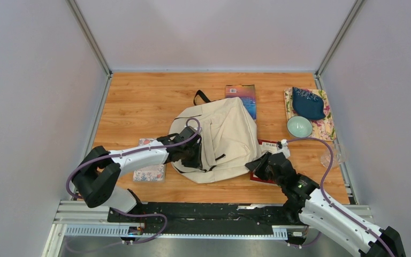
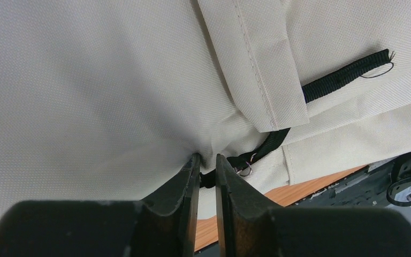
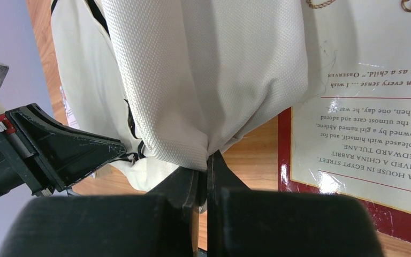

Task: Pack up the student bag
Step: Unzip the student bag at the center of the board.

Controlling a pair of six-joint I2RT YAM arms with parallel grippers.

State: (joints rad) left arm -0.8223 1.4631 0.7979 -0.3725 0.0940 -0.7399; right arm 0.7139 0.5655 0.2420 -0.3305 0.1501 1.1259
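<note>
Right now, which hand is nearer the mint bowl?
Right. The right hand pinches the student bag's near right edge, the mint bowl farther back to its right; the left hand sits across the bag, at its left edge.

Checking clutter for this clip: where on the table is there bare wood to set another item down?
The table is bare far left, between the side wall and the student bag, and in the near strip in front of the bag. The right side is crowded: bowl, blue pouch, glass.
</note>
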